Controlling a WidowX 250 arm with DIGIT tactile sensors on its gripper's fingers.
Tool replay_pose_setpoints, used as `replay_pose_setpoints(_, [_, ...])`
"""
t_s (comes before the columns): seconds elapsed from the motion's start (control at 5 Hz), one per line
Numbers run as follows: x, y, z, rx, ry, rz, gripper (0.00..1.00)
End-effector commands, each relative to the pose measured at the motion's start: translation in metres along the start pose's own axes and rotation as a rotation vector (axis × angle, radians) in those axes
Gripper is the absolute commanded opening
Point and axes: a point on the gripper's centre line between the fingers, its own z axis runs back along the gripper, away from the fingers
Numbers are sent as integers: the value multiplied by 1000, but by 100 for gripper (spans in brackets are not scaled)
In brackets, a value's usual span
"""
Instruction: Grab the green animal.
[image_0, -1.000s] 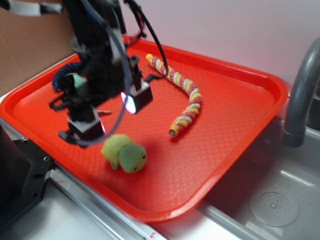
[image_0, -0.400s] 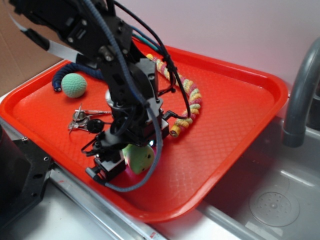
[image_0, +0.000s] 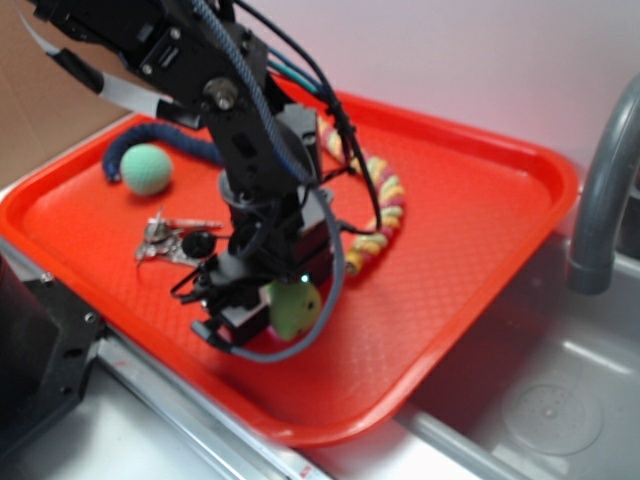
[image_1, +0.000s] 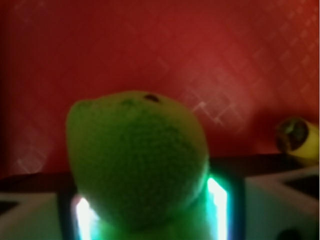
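Now the black WidowX gripper (image_0: 262, 312) sits low over the near part of the orange-red plastic tray (image_0: 470, 250), with the small lime-green crocheted animal (image_0: 293, 308) between its jaws. A second ago the arm hovered at about ten o'clock from the toy, which lay free on the tray; since then the arm has swung over and dropped onto it, and between the last two exterior frames the toy has barely shifted. In the wrist view the lime-green crocheted animal (image_1: 137, 160) fills the middle of the frame, its body pinched at the base by lit jaw faces on both sides, a tiny dark eye near the top. The jaws look closed to the toy's width and pressing its soft sides, so the grasp seems made; whether the toy has left the tray floor cannot be told.

At about ten o'clock from the gripper lies a small bunch of metal keys (image_0: 172, 240), and farther that way a plain mint-green crocheted ball (image_0: 147, 168). The long yellow-pink striped crocheted snake (image_0: 380, 210) curves at roughly two o'clock, untouched. A lift would probably confirm the hold.
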Motion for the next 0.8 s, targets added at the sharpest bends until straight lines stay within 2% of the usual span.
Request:
replay_pose_setpoints(0.0, [-44, 18, 73, 80, 4, 450, 0])
replay_pose_setpoints(0.2, [-49, 32, 106, 36, 6, 699, 0])
replay_pose_setpoints(0.4, [-62, 36, 134, -30, 5, 948, 0])
replay_pose_setpoints(0.6, [-75, 32, 155, -30, -21, 1200, 0])
